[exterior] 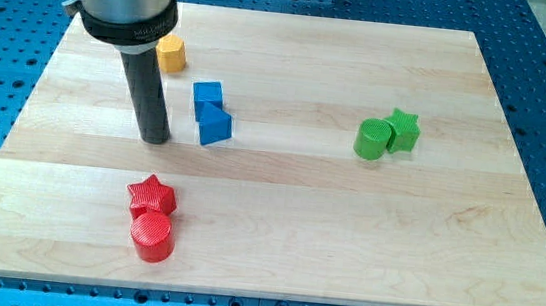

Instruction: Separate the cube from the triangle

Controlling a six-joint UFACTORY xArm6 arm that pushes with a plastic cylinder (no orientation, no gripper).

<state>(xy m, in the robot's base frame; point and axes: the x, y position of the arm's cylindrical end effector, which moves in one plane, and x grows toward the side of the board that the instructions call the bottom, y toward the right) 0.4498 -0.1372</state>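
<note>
A blue cube [207,95] sits on the wooden board [275,234] left of centre, touching a blue triangle [215,126] just below it toward the view's bottom. My tip [156,139] rests on the board to the left of the blue triangle, a short gap away and not touching either blue block. The dark rod rises from the tip toward the view's top left.
A yellow block [171,54] lies near the top left, partly behind the rod. A red star [151,197] touches a red cylinder [152,236] at lower left. A green cylinder [372,139] touches a green star [403,129] at right.
</note>
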